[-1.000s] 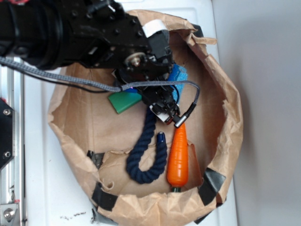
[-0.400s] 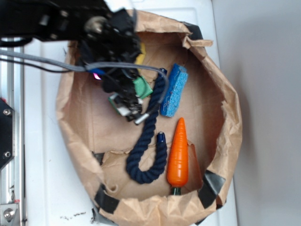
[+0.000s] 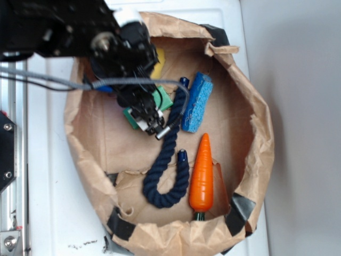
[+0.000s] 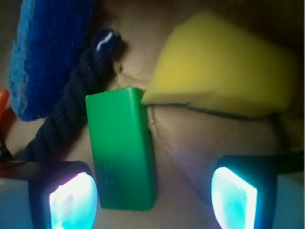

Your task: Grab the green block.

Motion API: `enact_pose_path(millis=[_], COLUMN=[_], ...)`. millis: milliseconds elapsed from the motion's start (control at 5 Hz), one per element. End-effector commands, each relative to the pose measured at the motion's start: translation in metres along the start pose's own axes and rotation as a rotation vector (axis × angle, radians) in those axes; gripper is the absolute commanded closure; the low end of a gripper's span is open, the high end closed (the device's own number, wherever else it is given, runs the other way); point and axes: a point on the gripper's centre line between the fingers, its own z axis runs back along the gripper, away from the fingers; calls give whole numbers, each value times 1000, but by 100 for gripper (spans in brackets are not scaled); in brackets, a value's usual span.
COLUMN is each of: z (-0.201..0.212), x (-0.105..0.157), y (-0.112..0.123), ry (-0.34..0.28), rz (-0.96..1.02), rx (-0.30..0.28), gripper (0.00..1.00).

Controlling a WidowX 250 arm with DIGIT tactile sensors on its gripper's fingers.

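Note:
The green block (image 4: 121,148) lies flat on the brown paper, its near end between my two fingertips and close to the left one. In the exterior view the green block (image 3: 161,99) peeks out beside my black arm inside the paper bag. My gripper (image 4: 152,198) is open, its glowing pads wide apart and touching nothing. From the exterior view, the gripper (image 3: 149,120) hovers over the block's left part. The yellow wedge sponge (image 4: 224,67) touches the block's far corner. A blue sponge (image 4: 45,52) lies to the left.
A dark blue rope (image 3: 168,154) curls through the bag's middle, next to the block. An orange carrot (image 3: 202,173) lies lower right. The blue sponge (image 3: 196,101) sits right of the rope. Crumpled paper bag walls (image 3: 261,133) ring everything.
The arm swung from the bag's middle to the upper left a second ago, uncovering the blue sponge. Since then it has shifted slightly right, over the green block.

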Motion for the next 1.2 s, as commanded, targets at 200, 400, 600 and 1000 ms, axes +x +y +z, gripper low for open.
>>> enact_pose_path(millis=[200,400,600,1000], z=[-24,-32,-32,-24], x=[10,11,13,14], y=[-21,-23,-25,-23], ry=[-74,-101,-106,-118], rz=[27,32,38,17], rx=[-3,-3,-10,-68], gripper=[0,8,100,100])
